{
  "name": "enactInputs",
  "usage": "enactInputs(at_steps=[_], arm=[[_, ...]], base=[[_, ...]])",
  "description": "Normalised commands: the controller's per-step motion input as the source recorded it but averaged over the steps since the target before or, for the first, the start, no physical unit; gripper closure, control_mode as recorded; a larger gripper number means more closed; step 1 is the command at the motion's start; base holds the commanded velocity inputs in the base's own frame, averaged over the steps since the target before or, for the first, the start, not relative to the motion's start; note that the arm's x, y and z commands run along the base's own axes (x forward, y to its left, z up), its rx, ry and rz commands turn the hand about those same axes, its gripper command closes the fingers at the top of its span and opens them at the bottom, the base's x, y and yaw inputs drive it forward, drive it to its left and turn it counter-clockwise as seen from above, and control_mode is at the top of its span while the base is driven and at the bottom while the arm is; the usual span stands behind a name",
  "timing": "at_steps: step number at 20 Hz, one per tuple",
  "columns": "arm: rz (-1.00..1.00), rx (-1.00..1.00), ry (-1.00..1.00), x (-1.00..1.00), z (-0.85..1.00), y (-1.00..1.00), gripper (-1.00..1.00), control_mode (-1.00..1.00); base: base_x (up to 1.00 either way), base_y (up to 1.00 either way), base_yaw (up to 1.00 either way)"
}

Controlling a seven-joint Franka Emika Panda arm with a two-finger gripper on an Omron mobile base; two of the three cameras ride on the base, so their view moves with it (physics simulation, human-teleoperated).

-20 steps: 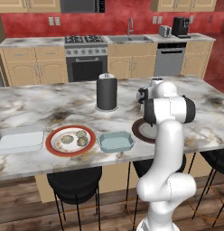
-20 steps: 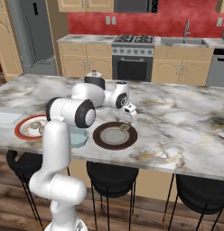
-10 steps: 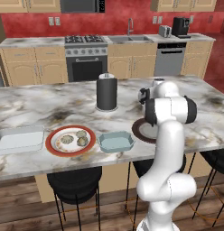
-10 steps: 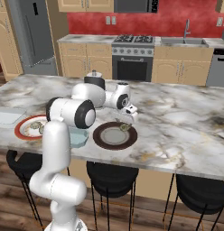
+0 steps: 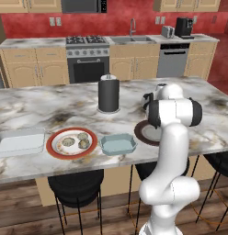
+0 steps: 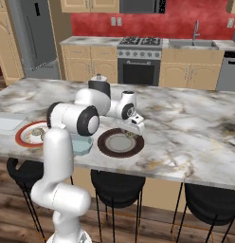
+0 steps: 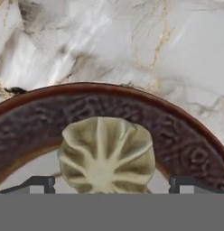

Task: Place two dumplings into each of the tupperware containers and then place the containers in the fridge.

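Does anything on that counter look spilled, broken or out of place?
Nothing stands out. The dumplings sit neatly on the red-rimmed plate and the dark brown plate; the blue container and white container lie flat, empty.

Base views behind arm, left and right — both face marble surface (image 5: 51, 103); hand view close above dark brown plate (image 7: 186, 144).

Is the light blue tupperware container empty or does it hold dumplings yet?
Empty: the light blue container shows only its bare floor.
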Motion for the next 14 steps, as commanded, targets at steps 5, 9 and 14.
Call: enactInputs(at_steps=[5,9,14], arm=[[0.00,0.00,0.00,0.21,0.00,0.00,-1.00,-1.00],[0.00,0.00,0.00,0.18,0.00,0.00,-1.00,-1.00],[0.00,0.00,0.01,0.03,-0.01,-0.02,-1.00,-1.00]], base=[[0.00,0.00,0.00],[0.00,0.00,0.00],[0.00,0.00,0.00]])
